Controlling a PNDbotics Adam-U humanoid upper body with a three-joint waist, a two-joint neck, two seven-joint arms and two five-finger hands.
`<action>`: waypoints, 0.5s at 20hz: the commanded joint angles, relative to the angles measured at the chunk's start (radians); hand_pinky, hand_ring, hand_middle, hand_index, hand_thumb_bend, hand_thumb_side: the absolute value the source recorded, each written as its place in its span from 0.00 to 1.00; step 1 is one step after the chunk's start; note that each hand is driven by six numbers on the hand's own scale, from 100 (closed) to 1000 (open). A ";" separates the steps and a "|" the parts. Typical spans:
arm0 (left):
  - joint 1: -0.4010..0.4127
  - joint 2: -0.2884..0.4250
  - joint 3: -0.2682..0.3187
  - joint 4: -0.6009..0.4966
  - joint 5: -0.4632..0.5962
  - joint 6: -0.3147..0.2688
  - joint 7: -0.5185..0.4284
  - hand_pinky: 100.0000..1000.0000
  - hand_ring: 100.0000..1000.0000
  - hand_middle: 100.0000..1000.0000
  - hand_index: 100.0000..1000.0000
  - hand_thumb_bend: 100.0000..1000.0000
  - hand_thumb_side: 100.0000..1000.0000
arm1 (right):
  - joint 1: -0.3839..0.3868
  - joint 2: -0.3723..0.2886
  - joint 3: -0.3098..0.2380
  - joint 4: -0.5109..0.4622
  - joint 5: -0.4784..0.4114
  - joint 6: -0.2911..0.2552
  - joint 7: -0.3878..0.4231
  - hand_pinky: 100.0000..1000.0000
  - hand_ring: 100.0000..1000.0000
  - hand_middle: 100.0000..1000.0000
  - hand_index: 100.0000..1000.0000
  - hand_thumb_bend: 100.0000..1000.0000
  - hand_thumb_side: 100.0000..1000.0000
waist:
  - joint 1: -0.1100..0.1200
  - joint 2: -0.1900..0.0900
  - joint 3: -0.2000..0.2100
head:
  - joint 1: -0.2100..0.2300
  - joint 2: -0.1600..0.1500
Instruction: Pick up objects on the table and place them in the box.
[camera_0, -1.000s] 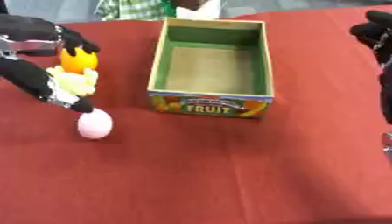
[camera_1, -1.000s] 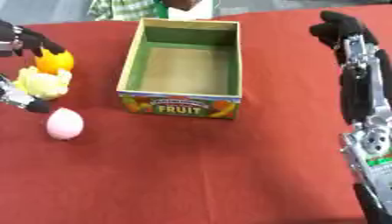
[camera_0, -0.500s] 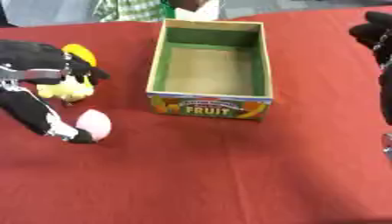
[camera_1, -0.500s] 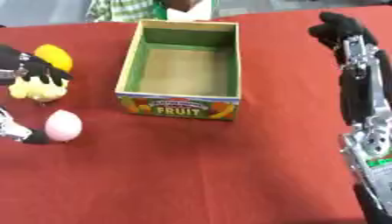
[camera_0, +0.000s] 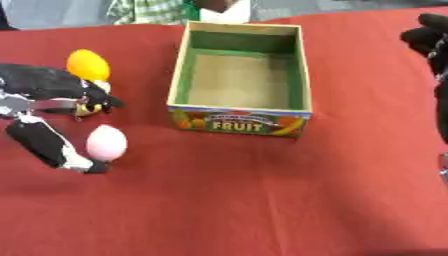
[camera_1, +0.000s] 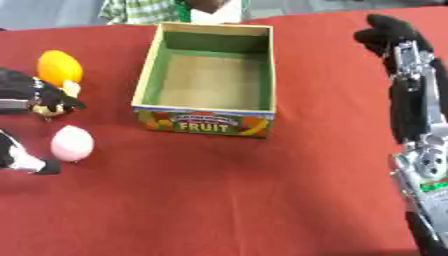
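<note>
The open cardboard box (camera_0: 241, 122) with a FRUIT label and green inner walls stands at the table's middle and holds nothing. Left of it lie an orange-yellow fruit (camera_0: 87, 64) and a pink egg-shaped object (camera_0: 107, 142). My left hand (camera_0: 44, 87) is open. Its fingers reach over a small yellow thing (camera_1: 52, 111), mostly hidden under them. Its thumb (camera_0: 51, 146) lies just left of the pink object, which sits between thumb and fingers. My right hand (camera_1: 389, 35) hangs at the right edge, fingers relaxed, holding nothing.
A red cloth (camera_0: 245, 200) covers the table. The right forearm (camera_1: 420, 165) runs down the right side of the right eye view. A person in a checked shirt (camera_0: 144, 10) is at the far edge, behind the box.
My left hand has come down from over the orange-yellow fruit, which now shows fully. Its thumb has settled beside the pink object. The fruit, pink object, box and right hand have not moved.
</note>
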 joint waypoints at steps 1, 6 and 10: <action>-0.020 0.009 0.009 0.001 -0.052 0.002 0.001 0.61 0.77 0.78 1.00 0.47 0.61 | -0.010 -0.010 -0.002 -0.022 0.006 0.000 0.003 0.87 0.76 0.61 0.80 0.00 1.00 | -0.002 -0.015 -0.001 | 0.003 -0.007; -0.019 -0.003 0.003 0.026 -0.101 -0.004 0.001 0.59 0.78 0.79 1.00 0.45 0.62 | -0.010 -0.009 -0.001 -0.022 0.006 0.000 0.004 0.87 0.76 0.61 0.80 0.00 1.00 | -0.004 -0.012 -0.002 | 0.006 -0.009; -0.019 -0.045 -0.014 0.094 -0.154 -0.016 0.001 0.59 0.77 0.78 1.00 0.46 0.64 | -0.011 -0.004 -0.001 -0.022 0.005 0.000 0.006 0.87 0.76 0.60 0.80 0.00 1.00 | -0.007 -0.010 -0.004 | 0.009 -0.012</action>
